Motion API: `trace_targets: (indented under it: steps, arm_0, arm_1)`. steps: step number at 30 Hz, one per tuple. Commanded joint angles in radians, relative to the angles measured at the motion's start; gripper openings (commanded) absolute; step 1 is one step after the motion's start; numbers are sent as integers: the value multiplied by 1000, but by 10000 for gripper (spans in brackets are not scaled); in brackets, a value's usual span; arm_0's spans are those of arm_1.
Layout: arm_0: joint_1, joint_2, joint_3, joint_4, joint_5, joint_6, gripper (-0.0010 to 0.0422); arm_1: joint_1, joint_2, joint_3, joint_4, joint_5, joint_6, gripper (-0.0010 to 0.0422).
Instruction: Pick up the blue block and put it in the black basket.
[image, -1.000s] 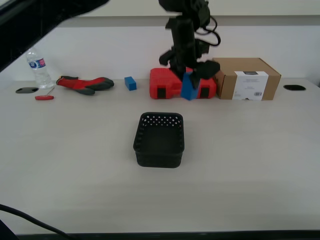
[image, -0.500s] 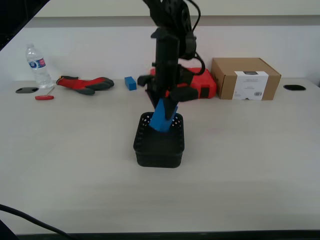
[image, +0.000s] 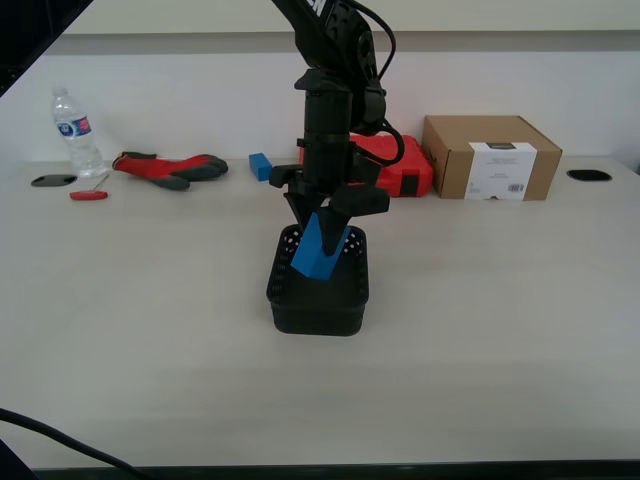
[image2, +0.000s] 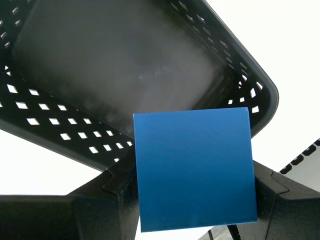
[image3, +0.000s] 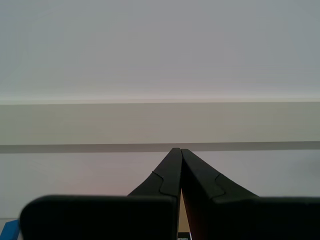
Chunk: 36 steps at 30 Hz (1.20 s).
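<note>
Over the last second the first pincer (image: 322, 222) has carried the blue block (image: 320, 250) from in front of the red tool case (image: 385, 165), near the frame's top centre in the exterior view, forward to the black basket (image: 318, 300) at mid-frame, and has since eased slightly lower. It stays clenched on the block, which hangs tilted with its lower end over the basket's opening; whether it dips below the rim cannot be told. Transport looks nearly done, with lowering and release remaining.

The first wrist view shows the basket's floor (image2: 115, 65) bare. The second pincer (image3: 179, 167) is pressed closed, empty, facing a wall.
</note>
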Motion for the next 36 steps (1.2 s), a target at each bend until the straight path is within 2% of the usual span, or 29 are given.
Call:
trace_targets:
  steps: [1,4,6,7,9,10,14,16,17,18,36]
  arm_0:
    - [0,0,2,3,0,0,0]
    - [0,0,2,3,0,0,0]
    - [0,0,2,3,0,0,0]
    - [0,0,2,3,0,0,0]
    - [0,0,2,3,0,0,0]
    - [0,0,2,3,0,0,0]
    - [0,0,2,3,0,0,0]
    - [0,0,2,3,0,0,0]
    - [0,0,2,3,0,0,0]
    - [0,0,2,3,0,0,0]
    - [0,0,2,3,0,0,0]
  arm_1:
    - [0,-2,1,18,-3,6,185]
    - [0,-2,1,31,-6,-11,313]
    - [0,-2,1,32,-65,-27,391]
    - [0,-2,1,32,-107,-28,413]
    - [0,-2,1,35,-128,-27,358]
    - [3,-2,1,35,-128,-27,317]
    - [7,-21,1,31,-122,-26,139]
    - [9,-46,1,52,-125,-23,28]
    - [10,-57,1,65,-126,-24,-8]
    - [11,-62,1,83,-126,-26,4]
    - [12,-67,1,92,-127,-26,0]
